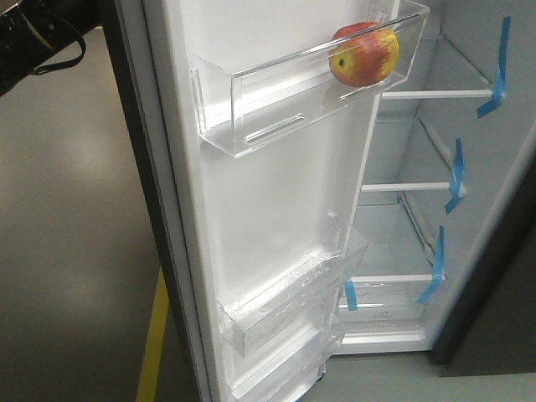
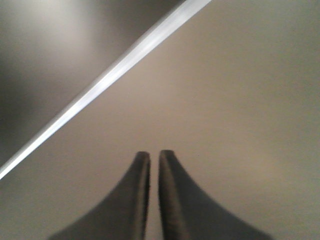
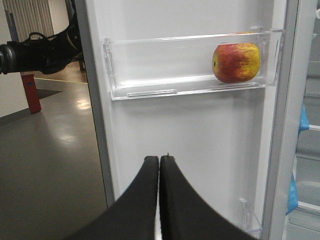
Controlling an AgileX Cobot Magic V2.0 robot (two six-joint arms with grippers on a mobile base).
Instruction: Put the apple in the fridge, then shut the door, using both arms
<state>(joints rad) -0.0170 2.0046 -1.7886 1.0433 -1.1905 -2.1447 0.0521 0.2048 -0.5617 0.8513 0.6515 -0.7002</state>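
Note:
The red and yellow apple (image 1: 364, 54) (image 3: 236, 62) rests at the right end of a clear upper bin (image 1: 276, 100) (image 3: 165, 75) on the door (image 1: 268, 218) (image 3: 200, 135), which stands open. To its right lies the fridge (image 1: 419, 251), white inside with blue-taped glass shelves. My right gripper (image 3: 159, 158) is shut and empty, below and left of the apple, facing the door's white lining. My left gripper (image 2: 154, 153) is slightly open, empty, close to a blurred grey-brown surface crossed by a bright edge (image 2: 110, 80). A black arm (image 1: 33, 38) (image 3: 40, 50) shows beyond the door's outer side.
Grey floor (image 1: 67, 218) with a yellow line (image 1: 153, 343) lies left of the door. Lower clear bins (image 1: 285, 301) hang on the door. A red object (image 3: 31, 92) stands on the floor far left in the right wrist view.

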